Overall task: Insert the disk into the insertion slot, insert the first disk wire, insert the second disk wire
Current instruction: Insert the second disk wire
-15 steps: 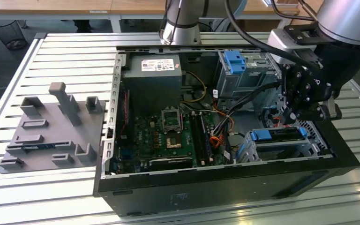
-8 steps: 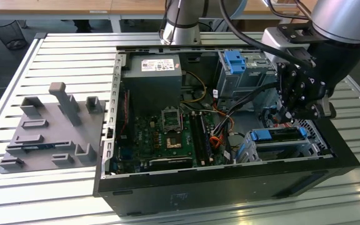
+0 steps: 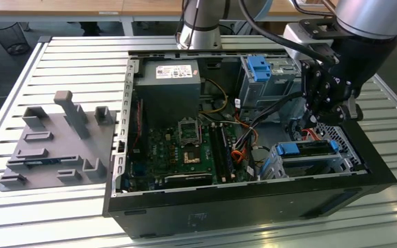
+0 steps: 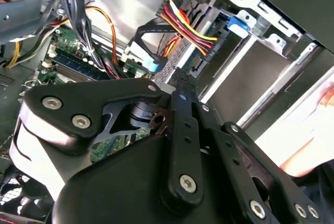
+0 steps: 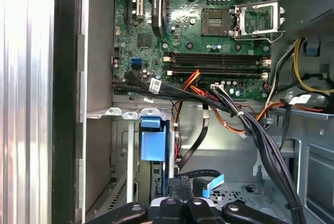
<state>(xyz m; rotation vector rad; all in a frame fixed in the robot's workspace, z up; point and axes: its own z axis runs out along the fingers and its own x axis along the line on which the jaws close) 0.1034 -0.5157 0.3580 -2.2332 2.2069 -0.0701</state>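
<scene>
In the exterior view, the black disk (image 3: 307, 149) framed in bright blue plastic is seen seated in the low grey perforated-metal insertion slot (image 3: 343, 151), with the black pincer (image 3: 314, 121) held narrow just above it.

the disk (image 3: 307, 149) is edged in bright blue, and the insertion slot (image 3: 342, 147) is seen in grey perforated metal. the motherboard (image 3: 184, 150) is coloured green, the case (image 3: 254, 201) black, the wires (image 4: 182, 25) red, yellow and orange, and the bench (image 3: 67, 67) is striped in pale silver.
</scene>
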